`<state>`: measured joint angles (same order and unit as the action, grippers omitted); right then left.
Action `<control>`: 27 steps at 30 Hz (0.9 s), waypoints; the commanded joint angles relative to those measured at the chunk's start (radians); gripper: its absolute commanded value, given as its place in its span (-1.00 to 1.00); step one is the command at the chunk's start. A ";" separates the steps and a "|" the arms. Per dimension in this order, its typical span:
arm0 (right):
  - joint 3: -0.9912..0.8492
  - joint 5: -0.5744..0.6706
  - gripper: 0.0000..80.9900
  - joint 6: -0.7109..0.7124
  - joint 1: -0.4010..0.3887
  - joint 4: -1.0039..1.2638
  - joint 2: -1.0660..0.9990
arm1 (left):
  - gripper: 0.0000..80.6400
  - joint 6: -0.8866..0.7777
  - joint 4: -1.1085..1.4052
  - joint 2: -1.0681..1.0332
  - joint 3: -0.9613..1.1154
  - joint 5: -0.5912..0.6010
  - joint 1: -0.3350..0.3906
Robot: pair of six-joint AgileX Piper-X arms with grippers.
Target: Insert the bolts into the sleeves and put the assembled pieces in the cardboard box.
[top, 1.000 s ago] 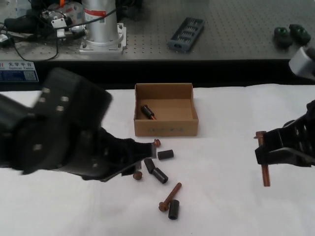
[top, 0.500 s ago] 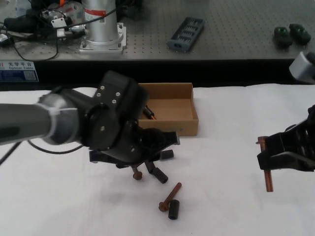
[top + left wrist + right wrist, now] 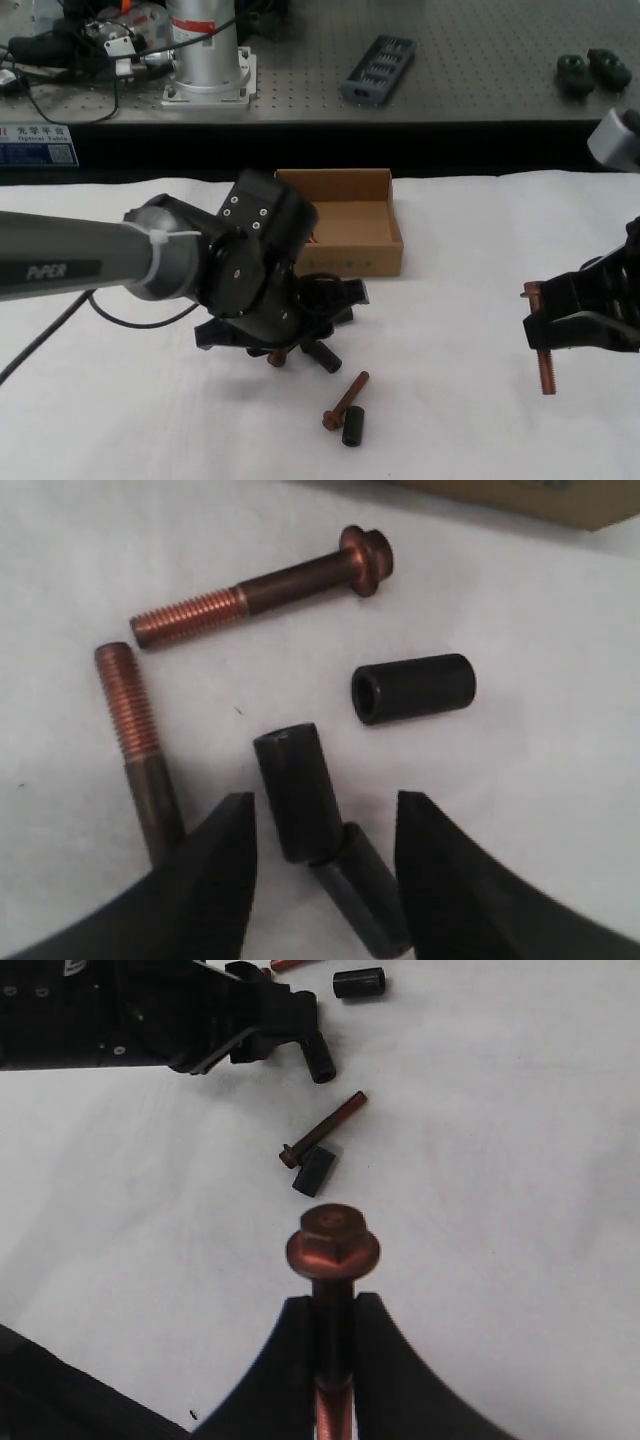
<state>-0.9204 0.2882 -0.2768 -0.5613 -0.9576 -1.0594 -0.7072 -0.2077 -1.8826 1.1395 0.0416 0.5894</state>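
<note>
My left gripper (image 3: 322, 802) hangs open over the white cloth just in front of the cardboard box (image 3: 340, 262). Its jaws straddle two black sleeves lying end to end (image 3: 298, 792), (image 3: 365, 895). A third sleeve (image 3: 412, 688) and two copper bolts (image 3: 262, 588), (image 3: 140, 750) lie close by. The left arm (image 3: 250, 270) hides part of the box's inside. At the right, my right gripper (image 3: 330, 1312) is shut on a copper bolt (image 3: 545, 345), held upright above the cloth with its head (image 3: 332, 1245) up. Another bolt (image 3: 346, 398) and sleeve (image 3: 352, 426) lie nearer the front.
White cloth (image 3: 470, 420) covers the work area, with open room between the two arms. Behind it, a perforated bench carries a metal column (image 3: 205, 50), a dark ribbed rack (image 3: 378, 66), black knobs (image 3: 592, 70) and cables at the back left.
The left arm has swung in from the left and come down over the sleeves in front of the box. The right gripper with its bolt has barely shifted.
</note>
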 commanded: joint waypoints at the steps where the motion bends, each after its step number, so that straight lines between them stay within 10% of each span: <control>1: -0.003 0.022 -0.94 0.002 0.003 0.003 0.010 | -0.19 -0.069 0.008 -0.027 0.031 -0.018 0.004; 27: -0.003 0.044 -0.94 0.002 0.003 0.006 0.010 | -0.37 -0.173 0.008 -0.044 0.036 -0.110 0.004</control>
<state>-0.9204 0.3165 -0.2768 -0.5613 -0.9588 -1.0594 -0.8166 -0.2034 -1.9230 1.1651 -0.0494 0.5894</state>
